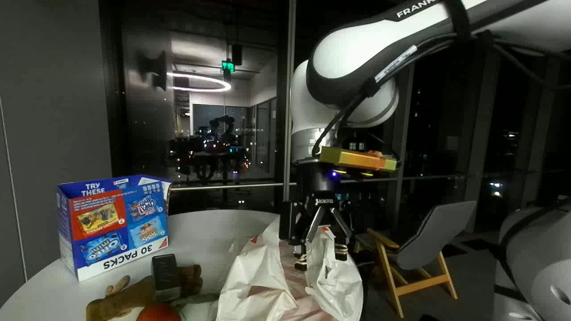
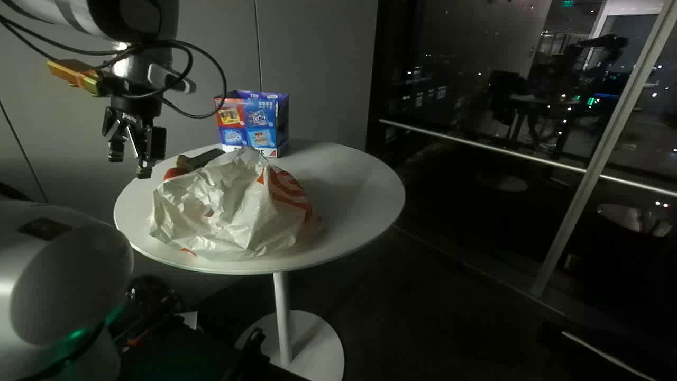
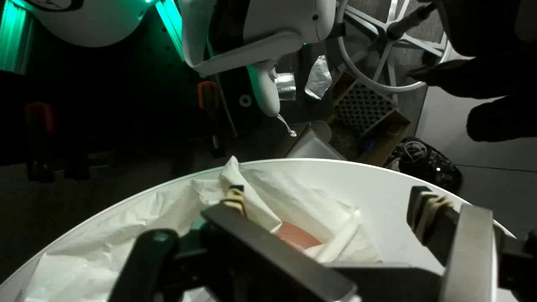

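1. Farthest left in an exterior view hangs my pincer (image 2: pixel 129 165), pointing down, its fingers (image 3: pixel 440 235) spread wide with nothing between them; pale bands (image 3: pixel 235 200) are wrapped round both tips
2. Just to the right of my pincer a red thing (image 2: pixel 172 173) shows in part, too hidden for me to name
3. Next I see a dark block (image 2: pixel 209 157), lying on or against a brown thing (image 1: pixel 127 294); I cannot tell which
4. Then comes the white plastic bag (image 2: pixel 232 206), crumpled, with orange-red print, lying on the round white table (image 2: pixel 365 185); it is the thing nearest to my pincer, below and beside my fingers and apart from them, and in the wrist view a reddish patch (image 3: pixel 298 235) shows among its folds
5. Beyond the bag a blue and red snack box (image 2: pixel 254 124) stands with its top open, seen in both exterior views; "30 PACKS" runs upside down along its bottom
6. Farther right, past the table, a metal rail (image 2: pixel 476 144) crosses the dark window (image 2: pixel 449 63)
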You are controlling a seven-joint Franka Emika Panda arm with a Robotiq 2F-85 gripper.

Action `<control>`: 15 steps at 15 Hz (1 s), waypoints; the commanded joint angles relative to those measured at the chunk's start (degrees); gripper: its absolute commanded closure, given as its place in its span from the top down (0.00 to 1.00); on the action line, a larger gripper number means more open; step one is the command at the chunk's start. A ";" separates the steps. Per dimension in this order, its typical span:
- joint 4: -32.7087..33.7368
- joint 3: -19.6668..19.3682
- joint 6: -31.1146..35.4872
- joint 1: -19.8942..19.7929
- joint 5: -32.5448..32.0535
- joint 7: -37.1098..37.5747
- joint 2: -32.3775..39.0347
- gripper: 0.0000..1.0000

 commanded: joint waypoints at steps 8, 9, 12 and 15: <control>-0.07 0.60 0.39 -0.40 1.07 -0.39 -0.69 1.00; -0.16 0.67 0.49 -0.27 1.11 -0.61 -0.59 1.00; -0.10 0.83 2.86 -0.71 1.07 -1.08 1.19 1.00; 0.32 1.80 8.36 -2.59 -0.67 1.58 4.92 1.00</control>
